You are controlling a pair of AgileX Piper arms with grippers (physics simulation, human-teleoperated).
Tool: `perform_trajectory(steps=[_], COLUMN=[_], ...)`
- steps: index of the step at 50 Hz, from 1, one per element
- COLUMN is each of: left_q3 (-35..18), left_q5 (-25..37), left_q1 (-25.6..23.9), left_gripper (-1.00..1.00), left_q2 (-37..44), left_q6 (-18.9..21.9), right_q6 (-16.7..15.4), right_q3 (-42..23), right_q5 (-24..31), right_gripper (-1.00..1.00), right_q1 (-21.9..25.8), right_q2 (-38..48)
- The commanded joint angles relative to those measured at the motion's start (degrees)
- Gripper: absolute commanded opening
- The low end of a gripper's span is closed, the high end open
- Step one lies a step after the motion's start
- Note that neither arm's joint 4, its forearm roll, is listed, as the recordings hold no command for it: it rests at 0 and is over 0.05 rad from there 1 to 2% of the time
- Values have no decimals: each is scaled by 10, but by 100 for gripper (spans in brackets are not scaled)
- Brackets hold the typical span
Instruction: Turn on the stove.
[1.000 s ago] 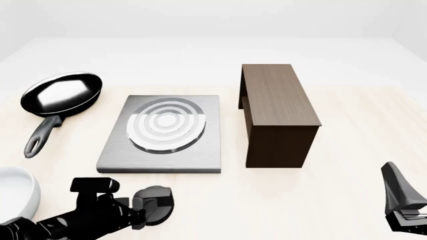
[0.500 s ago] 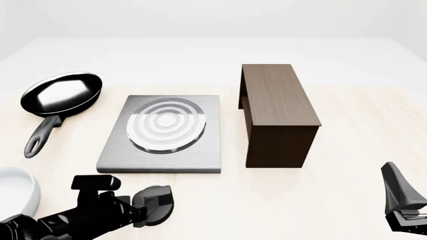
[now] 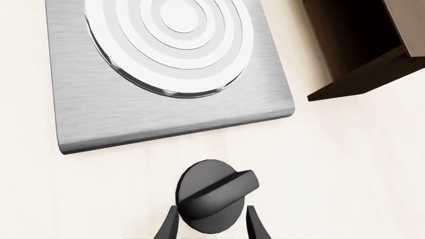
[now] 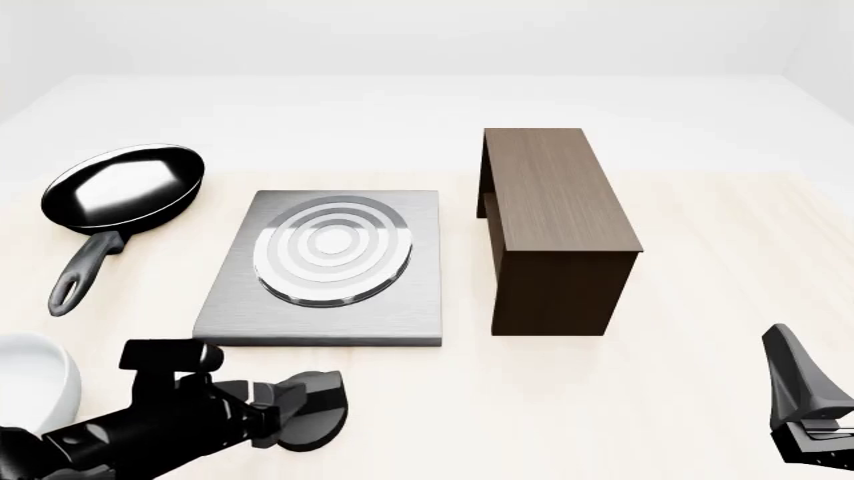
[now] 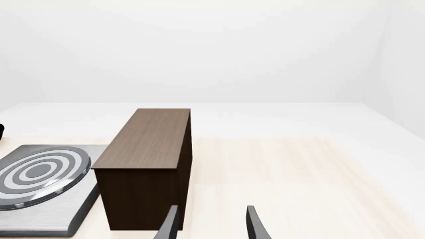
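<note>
Left gripper (image 3: 212,226) jaws straddling knob (image 3: 214,194), narrow gap, grip unclear, set for twist; stove (image 3: 159,74) beyond; right gripper (image 5: 211,223) empty, parted.

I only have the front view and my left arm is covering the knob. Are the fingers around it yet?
Observer: In the left wrist view the left tool is open, with one finger on each side of the knob. I can't tell if they touch it.
Operator: Which way does the knob's ridge point?
Observer: It lies slantwise, its raised end toward the cabinet side, not straight at the stove.
Operator: Is the right tool holding anything?
Observer: No. The right tool is open, nothing between its fingers, and it looks past the cabinet's near end.
</note>
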Motion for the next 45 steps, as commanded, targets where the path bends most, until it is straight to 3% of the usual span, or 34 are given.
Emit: perform_trajectory(steps=[1,13,22,45], left_q3=[12,-29,-93,-208], left_q5=[61,181,268,358], left_q1=[11,73,139,285], left_gripper=[100,100,100,100], left_q2=[-91,-205,-264,-298], left_q6=[-4,43,84,143], right_q6=[0,0,0,0], right_q3=[0,0,0,0], right_q5=[0,0,0,0], right_gripper=[100,100,100,100], right_q1=[0,0,0,0], right_q2=[-1,-1,-1,-1])
